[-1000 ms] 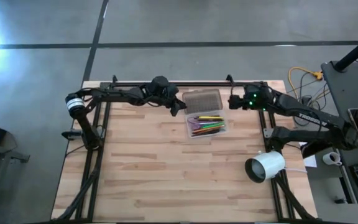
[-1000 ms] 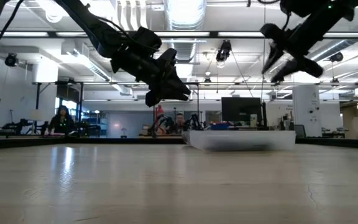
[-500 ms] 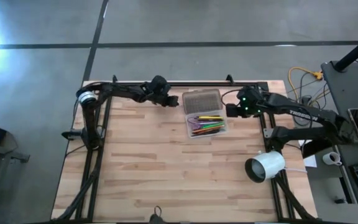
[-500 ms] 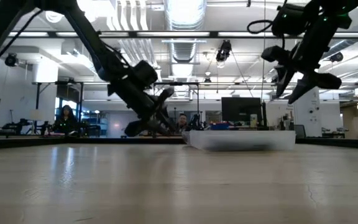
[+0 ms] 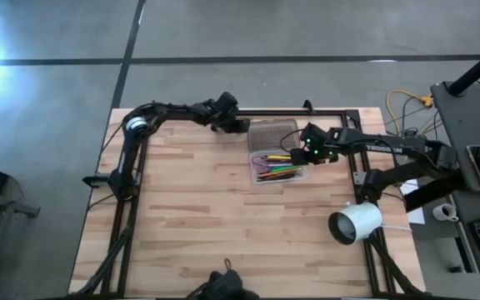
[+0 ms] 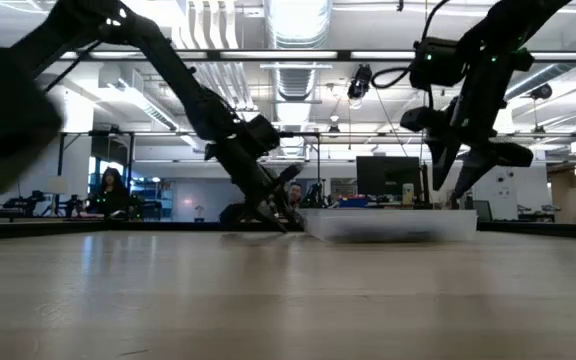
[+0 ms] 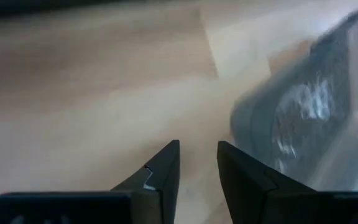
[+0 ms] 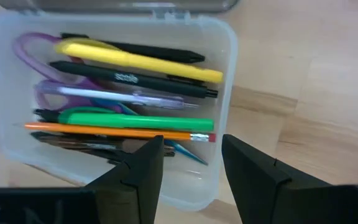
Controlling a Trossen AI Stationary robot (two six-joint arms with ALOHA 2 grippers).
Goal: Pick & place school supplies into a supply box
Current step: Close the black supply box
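The supply box (image 5: 278,169) is a clear case lying open on the table, with its grey lid (image 5: 272,133) folded flat toward the far edge. Inside it lie a yellow marker (image 8: 135,59), a black pen (image 8: 129,81), a green marker (image 8: 135,118), an orange pencil (image 8: 104,130) and purple scissors (image 8: 33,46). My left gripper (image 5: 242,127) is low at the lid's left edge (image 7: 241,124), its fingers a narrow gap apart; whether it touches the lid does not show. My right gripper (image 8: 191,146) hangs open above the box's right end (image 8: 225,37).
A white cylinder (image 5: 355,223) lies at the table's right edge, nearer than the box. A dark thing (image 5: 223,283) shows at the table's near edge. Bare wood spreads over the near half (image 5: 223,225). People sit in the room beyond (image 6: 108,190).
My left gripper has dropped from high above the table to near its surface, beside the lid's left edge. My right gripper has come down and moved left and nearer, over the box's right end. A dark thing has appeared at the near edge.
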